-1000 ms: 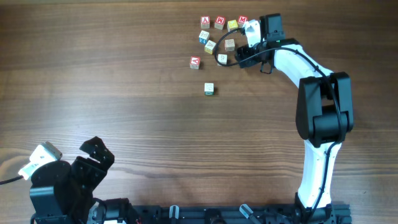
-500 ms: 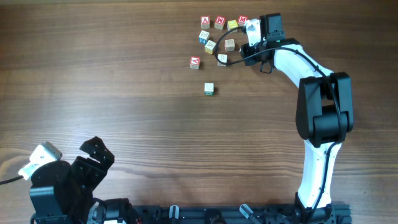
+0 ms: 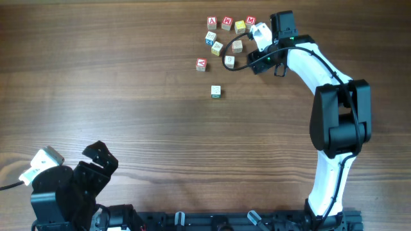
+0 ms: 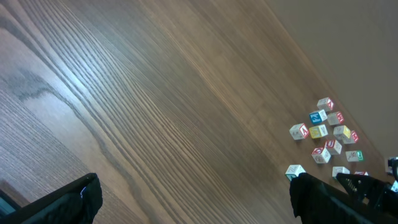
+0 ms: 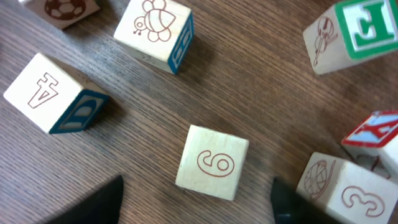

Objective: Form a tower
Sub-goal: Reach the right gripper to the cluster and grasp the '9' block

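Overhead: one cube stands alone, 6 o'clock of the other cubes (image 3: 237, 45); no tower yet. Right claw (image 5: 199, 200) released, straddling the "6" cube (image 5: 212, 162), no grasp. Left claw (image 3: 96, 160) released, idle at 7 o'clock of the tabletop (image 3: 128, 96). Judgement: that cube not yet stacked; all stacking left.

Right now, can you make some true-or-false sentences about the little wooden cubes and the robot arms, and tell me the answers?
1. The right end effector grips a cube. False: it is open, and a pale wooden number cube lies loose before it.
2. The left end effector is open and empty. True.
3. A pale wooden cube with green print stands apart from the cluster of letter cubes. True.
4. Every cube is piled into one tall column. False: most lie side by side on the brown wooden table.
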You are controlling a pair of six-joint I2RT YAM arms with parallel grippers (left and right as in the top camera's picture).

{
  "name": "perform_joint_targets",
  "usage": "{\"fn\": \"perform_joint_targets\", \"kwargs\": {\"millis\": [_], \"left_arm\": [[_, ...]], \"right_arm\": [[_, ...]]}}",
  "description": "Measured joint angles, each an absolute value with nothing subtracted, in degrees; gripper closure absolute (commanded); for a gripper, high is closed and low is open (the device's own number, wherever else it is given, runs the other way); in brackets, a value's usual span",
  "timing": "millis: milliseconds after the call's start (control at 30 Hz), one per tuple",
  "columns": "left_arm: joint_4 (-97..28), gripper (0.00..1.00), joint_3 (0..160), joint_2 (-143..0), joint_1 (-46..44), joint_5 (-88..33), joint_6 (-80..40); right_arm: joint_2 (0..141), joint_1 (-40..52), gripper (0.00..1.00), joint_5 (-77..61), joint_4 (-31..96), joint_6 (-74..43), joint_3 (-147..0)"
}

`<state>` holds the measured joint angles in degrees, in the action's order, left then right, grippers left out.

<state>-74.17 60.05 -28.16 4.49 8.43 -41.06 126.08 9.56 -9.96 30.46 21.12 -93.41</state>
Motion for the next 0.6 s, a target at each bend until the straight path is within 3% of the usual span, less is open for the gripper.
{"fn": "perform_joint_targets", "kwargs": {"millis": [100,167,333,433,600], "left_arm": [[-74.2,0.00,60.1,-28.2,4.5,8.4,-41.1],[-74.2,0.00,60.1,-28.2,4.5,8.4,-41.1],[-74.2,0.00,60.1,-28.2,4.5,8.4,-41.1],[-74.2,0.00,60.1,-28.2,4.5,8.4,-41.1],[-74.2,0.00,60.1,-28.2,4.5,8.4,-41.1]], "right_arm": [[126.1,9.6,0.00,-9.8,28.9,14.4,-93.4],[126.1,9.6,0.00,-8.6,28.7,2.7,-93.8],[126.0,9.6,0.00,-7.4,35.9,-48.8,-95.1],[126.0,10.7,0.02,-4.2,36.0,-66.9,-95.1],[126.0,14.9,0.10,5.3,33.2,-79.0,-95.1]]}}
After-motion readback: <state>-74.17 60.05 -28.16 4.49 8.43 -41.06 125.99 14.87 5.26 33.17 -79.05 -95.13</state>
